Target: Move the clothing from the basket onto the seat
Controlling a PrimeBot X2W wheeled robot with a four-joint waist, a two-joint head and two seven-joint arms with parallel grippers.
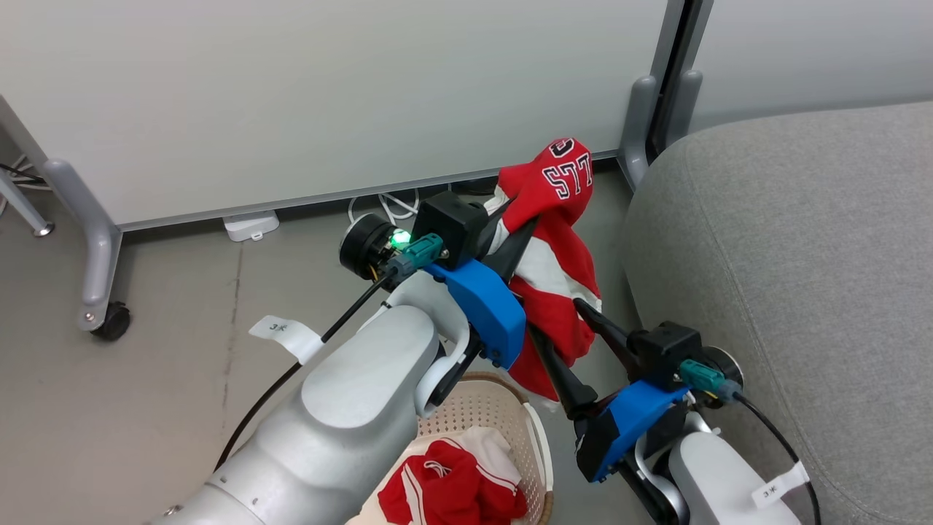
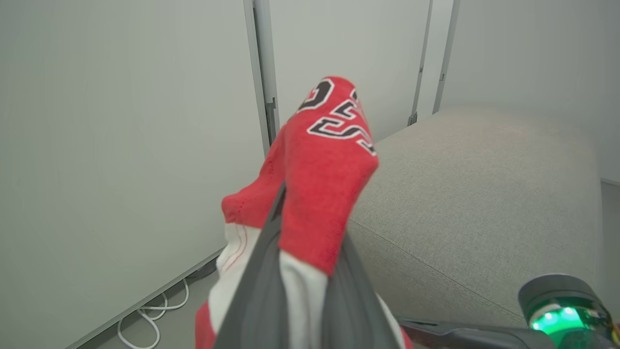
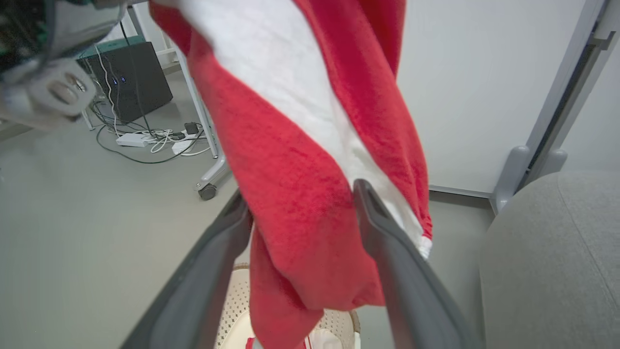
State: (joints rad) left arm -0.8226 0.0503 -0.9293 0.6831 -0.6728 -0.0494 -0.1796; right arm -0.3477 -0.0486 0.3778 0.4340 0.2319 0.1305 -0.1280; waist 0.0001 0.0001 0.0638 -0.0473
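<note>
The left tool (image 1: 531, 222) is clenching the lettered garment (image 1: 554, 270) by its upper part, holding it up over the floor (image 1: 182, 364) with the red and white cloth hanging down beside the seat (image 1: 787, 255). In the left wrist view, the red fold with the dark letters is draping over the fingertips. The right tool (image 1: 554, 315) is standing released, its fingers (image 3: 387, 228) spreading wide on either side of the garment's lower hem, which is hanging down between them in the right wrist view. The seat's rounded edge is curving just right of the cloth, and the right tool's wrist is sitting in the narrow strip of floor between them. The basket (image 1: 536, 430) is standing on the floor below the hanging cloth, partly hidden by the left forearm, its rim near the seat's front edge. The second garment (image 1: 452, 488) is lying crumpled inside it. To the left, bare grey floor is stretching wide and open as far as a caster (image 1: 113, 321) on a panel leg. Pale partition panels (image 1: 328, 95) are closing off the back, with white cables (image 1: 379, 204) trailing along their base. The seat's grey cloth top is lying smooth and bare
</note>
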